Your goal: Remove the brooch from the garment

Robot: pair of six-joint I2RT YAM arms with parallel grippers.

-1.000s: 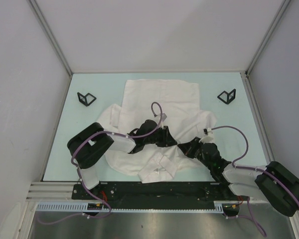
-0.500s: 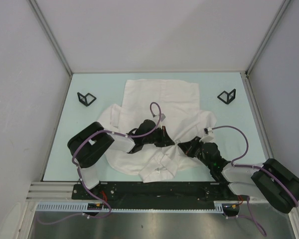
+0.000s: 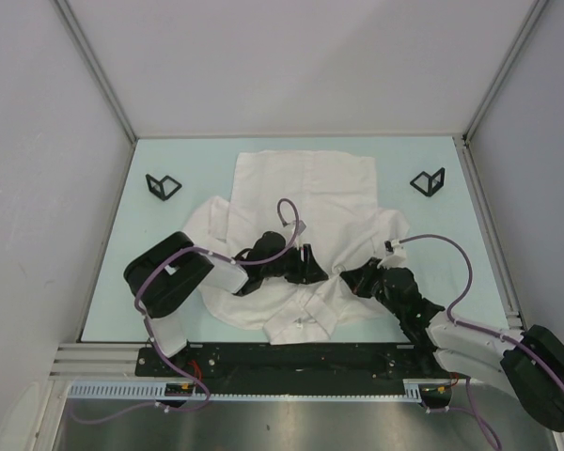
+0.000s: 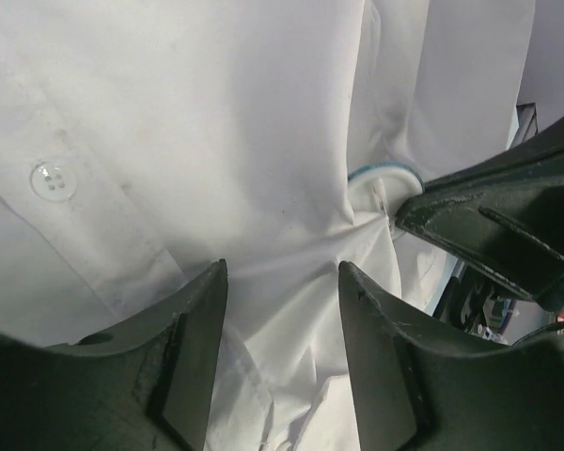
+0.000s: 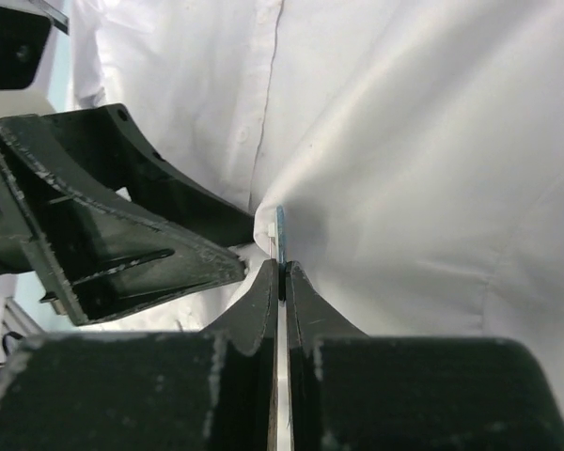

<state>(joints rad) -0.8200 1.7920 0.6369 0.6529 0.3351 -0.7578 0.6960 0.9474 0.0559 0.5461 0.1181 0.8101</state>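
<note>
Right claw (image 5: 280, 269) pinches the brooch (image 5: 280, 227) edge-on, rim pointing into the garment (image 5: 432, 141).

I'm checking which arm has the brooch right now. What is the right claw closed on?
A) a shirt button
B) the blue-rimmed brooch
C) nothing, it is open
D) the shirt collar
B: in the right wrist view the right claw is shut on the thin blue-edged brooch against the garment, while the left claw stands open.
</note>
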